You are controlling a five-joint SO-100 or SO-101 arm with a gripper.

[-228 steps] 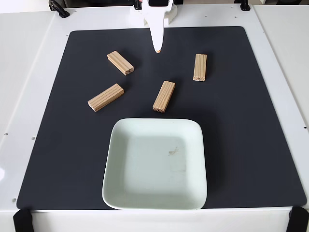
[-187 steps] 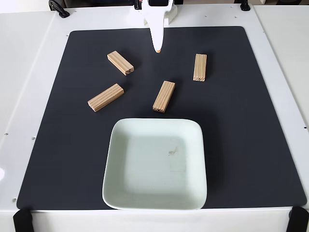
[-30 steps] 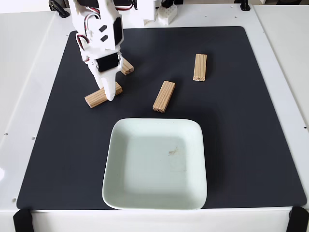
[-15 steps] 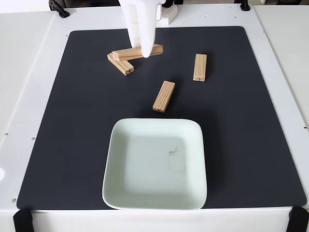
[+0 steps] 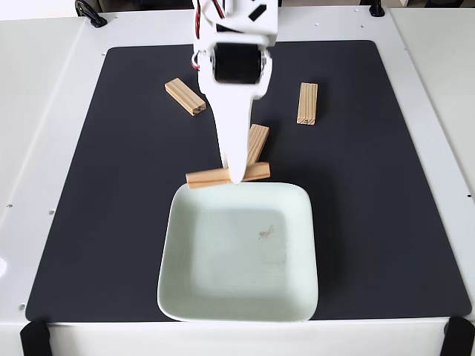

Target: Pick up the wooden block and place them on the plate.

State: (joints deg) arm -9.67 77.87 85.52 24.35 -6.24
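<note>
Fixed view from above: a white robot arm reaches from the far edge of the table (image 5: 44, 111) toward the near side, its hand (image 5: 234, 175) closed on a wooden block (image 5: 208, 178). That held block lies crosswise, left to right, at the far rim of the plate (image 5: 193, 297), with its right end showing past the white finger. It hangs higher than the rim and does not touch it.

Three more blocks rest on the black mat (image 5: 386, 208) that covers most of the table. One (image 5: 185, 96) lies at an angle to the left of the arm, toward the far side. Another (image 5: 307, 102) lies lengthwise, pointing near to far, to the right of the arm. A third (image 5: 257, 141) sits just beyond the held block, partly hidden behind the arm's long white finger.

The pale square plate sits on the near half of the mat, slightly left of its centre, with a small dark mark (image 5: 266, 233) on its inner surface.
</note>
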